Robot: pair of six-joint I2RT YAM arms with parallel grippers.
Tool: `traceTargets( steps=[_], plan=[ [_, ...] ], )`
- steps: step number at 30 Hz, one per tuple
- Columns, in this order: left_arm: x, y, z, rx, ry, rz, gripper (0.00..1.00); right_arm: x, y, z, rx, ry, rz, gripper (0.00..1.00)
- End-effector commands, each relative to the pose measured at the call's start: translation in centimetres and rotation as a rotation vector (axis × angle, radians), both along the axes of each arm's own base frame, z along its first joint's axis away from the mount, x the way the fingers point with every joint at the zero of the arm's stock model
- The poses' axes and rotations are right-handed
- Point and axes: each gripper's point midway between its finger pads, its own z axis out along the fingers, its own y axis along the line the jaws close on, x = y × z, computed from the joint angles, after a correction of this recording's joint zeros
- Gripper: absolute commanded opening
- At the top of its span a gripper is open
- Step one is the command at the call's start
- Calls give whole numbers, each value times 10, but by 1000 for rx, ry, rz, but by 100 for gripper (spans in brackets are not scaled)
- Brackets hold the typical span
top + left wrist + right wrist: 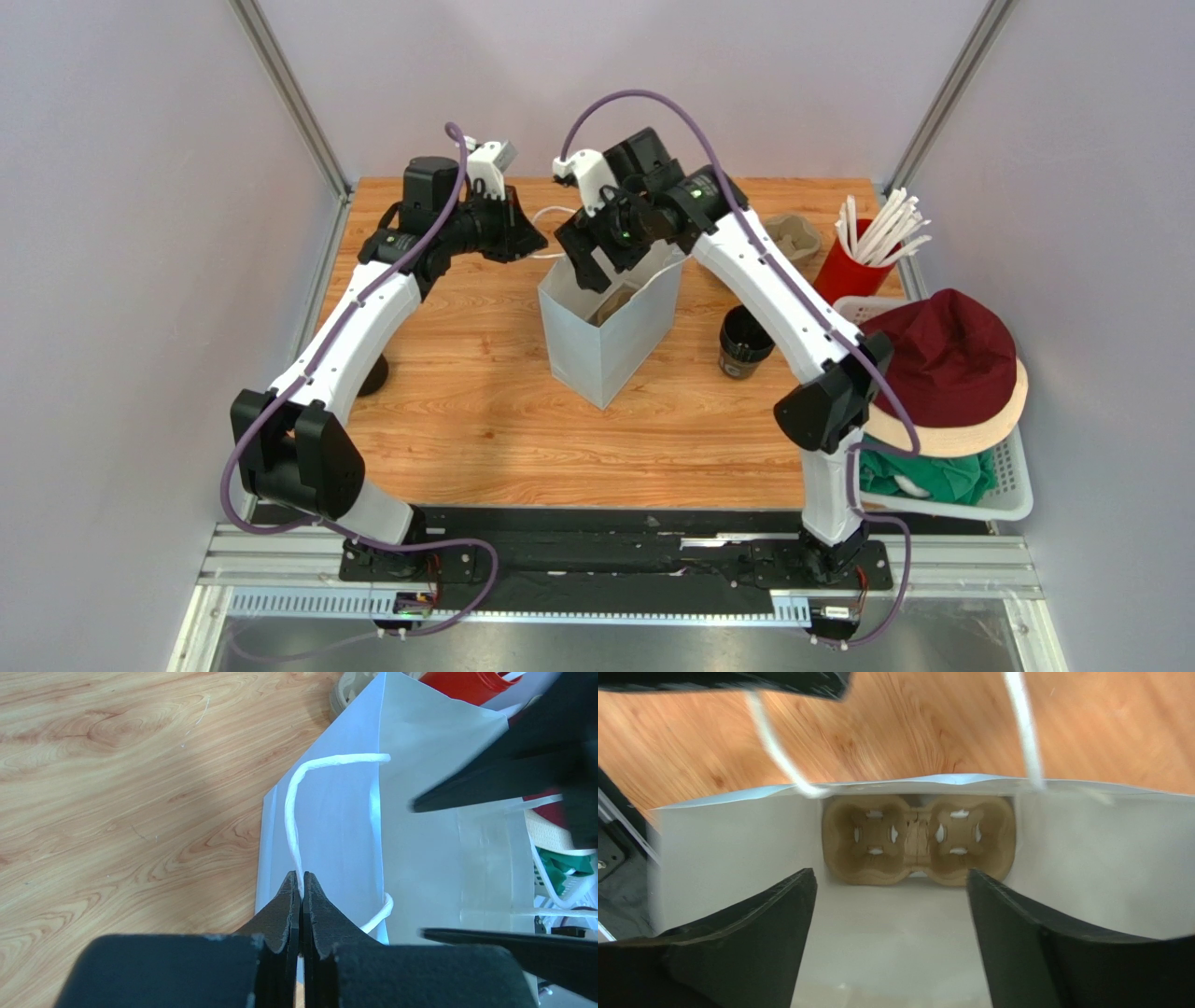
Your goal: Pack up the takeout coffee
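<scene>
While the left claw (302, 882) is clamped shut on the white handle (291, 812) of the paper bag (606, 336), the right claw (891, 875) hangs wide open and empty over the bag's mouth. Straight below it, a cup carrier (917, 840) lies, apparently flat, on the bag's bottom. The coffee cup (744, 340) stands outside on the worktop (463, 392), to that claw's right and nearer the arm bases, not yet packed.

Left tool (302, 880) pinched shut, right tool (891, 878) spread wide.
</scene>
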Motion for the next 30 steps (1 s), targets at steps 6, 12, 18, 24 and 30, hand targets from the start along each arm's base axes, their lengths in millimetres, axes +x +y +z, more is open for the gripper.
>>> traceTargets(
  steps=[6, 12, 18, 24, 30],
  plan=[
    [2, -3, 23, -14, -47, -29, 0, -37, -24, 164, 283, -374, 109, 90],
    [1, -6, 27, -19, -45, -45, 0, -71, -62, 196, 296, -520, 167, 94],
    [1, -7, 34, -21, -54, -62, 0, -74, -82, 143, 164, -507, 176, 89],
    [-1, -7, 36, -19, -49, -68, 0, -53, -94, 112, 53, -557, 140, 80],
    [-3, -7, 37, -15, -48, -71, 0, -41, -100, 113, 23, -590, 135, 79]
  ],
)
